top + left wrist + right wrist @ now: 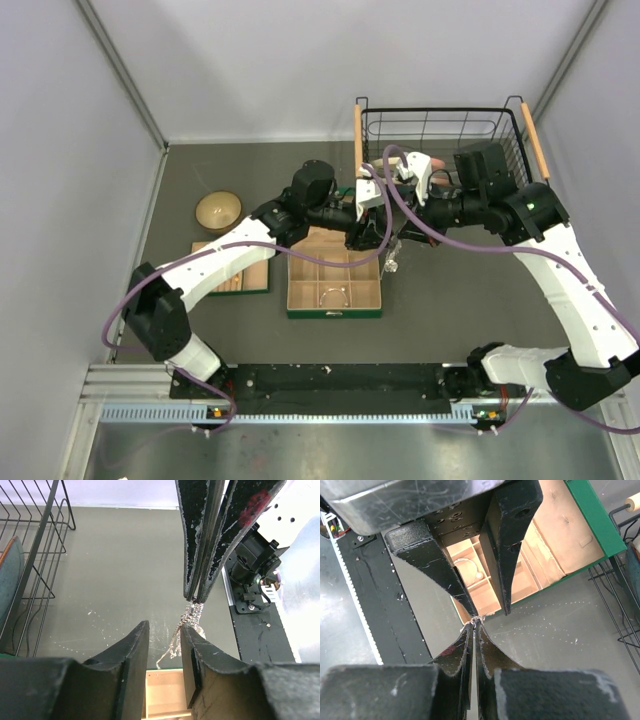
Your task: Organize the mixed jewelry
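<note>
A fine silver chain necklace (186, 625) dangles in a tangled bunch from the tips of my right gripper (194, 598), which is shut on it above the dark table, just past the green box's (335, 313) far right corner. My left gripper (165, 636) faces it tip to tip, jaws open. The chain hangs at the far end of that gap, against the right finger (197, 645). From above, the chain (392, 262) hangs below the two meeting grippers. A thin silver bracelet hoop (333, 296) lies in a beige compartment of the box.
A round wooden bowl (218, 211) sits at the back left. A small tray lies left of the box. A black wire basket (440, 130) with wooden handles stands at the back right, close behind the right arm.
</note>
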Motion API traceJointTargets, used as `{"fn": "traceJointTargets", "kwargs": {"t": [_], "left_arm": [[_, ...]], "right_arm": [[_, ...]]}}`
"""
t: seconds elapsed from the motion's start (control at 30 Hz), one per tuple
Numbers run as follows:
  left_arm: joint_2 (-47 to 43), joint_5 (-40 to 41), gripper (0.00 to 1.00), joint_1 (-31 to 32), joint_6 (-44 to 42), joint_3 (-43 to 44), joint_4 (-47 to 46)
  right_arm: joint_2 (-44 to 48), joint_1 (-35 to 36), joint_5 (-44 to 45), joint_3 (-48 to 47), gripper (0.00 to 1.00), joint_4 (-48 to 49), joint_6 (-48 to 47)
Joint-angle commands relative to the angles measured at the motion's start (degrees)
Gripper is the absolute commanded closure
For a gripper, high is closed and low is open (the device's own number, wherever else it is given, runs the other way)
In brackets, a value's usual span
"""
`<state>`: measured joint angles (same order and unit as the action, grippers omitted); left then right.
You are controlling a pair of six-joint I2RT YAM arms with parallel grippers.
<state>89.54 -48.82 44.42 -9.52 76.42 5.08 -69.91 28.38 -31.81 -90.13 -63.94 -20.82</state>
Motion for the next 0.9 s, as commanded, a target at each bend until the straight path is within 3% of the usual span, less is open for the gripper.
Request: {"fn": "traceJointTargets", "kwargs": {"t": [0.0,0.87], "left_arm": [[0.5,-1.5,0.65,0.3,-0.7,2.0,-1.1],[2.1,-2.4,0.71,1.7,-0.2,-2.9,-3.4]], "right_arm": [[0.9,0.6,-1.5,-2.2,1.0,0.7,0.1],[1.2,0.5,1.8,-3.9,1.0,0.8,0.6]]}}
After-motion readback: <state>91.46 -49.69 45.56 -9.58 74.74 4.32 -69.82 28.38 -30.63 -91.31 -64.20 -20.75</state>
